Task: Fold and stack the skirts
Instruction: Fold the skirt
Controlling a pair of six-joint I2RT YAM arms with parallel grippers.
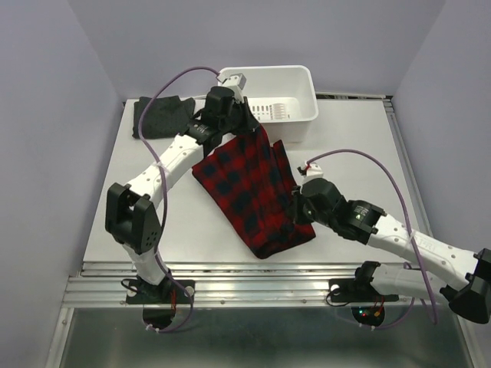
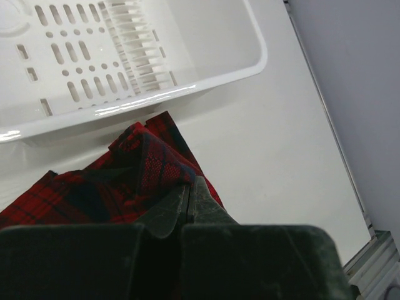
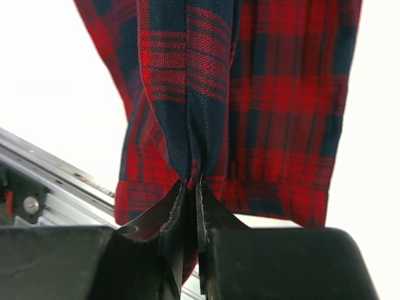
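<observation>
Both left gripper (image 2: pixel 187 190) and right gripper (image 3: pixel 190 187) pinch plaid skirt (image 1: pixel 253 192), long axis seemingly far-to-near

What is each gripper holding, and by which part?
Both hold the plaid skirt: left gripper its corner by the white tub, right gripper a bunched edge.

The plaid skirt (image 1: pixel 253 192) hangs across the middle of the table (image 1: pixel 360 146), pinched at its far corner by the left gripper (image 1: pixel 249 123) and at its right edge by the right gripper (image 1: pixel 298 201) — a barrier through the centre. The white tub (image 1: pixel 303 115) stands just behind that far corner. The grey skirt (image 1: pixel 161 115) fills the far left corner. Bare surface lies right of the tub, and at the near left between the left arm (image 1: pixel 173 157) and the plaid cloth.
</observation>
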